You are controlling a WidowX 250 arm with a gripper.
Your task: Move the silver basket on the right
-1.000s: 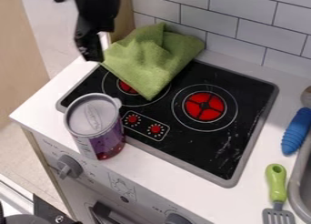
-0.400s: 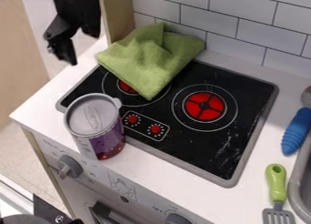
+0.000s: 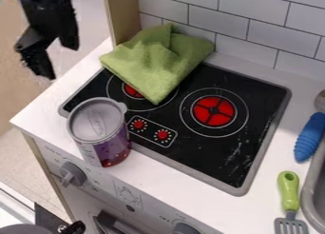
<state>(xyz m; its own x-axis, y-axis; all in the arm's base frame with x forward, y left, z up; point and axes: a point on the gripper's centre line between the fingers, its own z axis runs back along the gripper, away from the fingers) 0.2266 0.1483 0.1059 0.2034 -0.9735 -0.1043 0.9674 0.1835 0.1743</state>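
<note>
Gripper (image 3: 62,62) moved left, fingers parted; green cloth (image 3: 155,57) on stovetop (image 3: 259,102), can (image 3: 98,126) nearby

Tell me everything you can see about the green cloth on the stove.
The green cloth looks soft and thick, like a towel. It lies loosely bunched, with folds and a raised crease near its upper edge and a pointed corner hanging toward the stove's controls. It covers the back left part of the black cooktop and partly hides the red-centred burner there. Its upper part reaches past the cooktop toward the white tiled wall.
</note>
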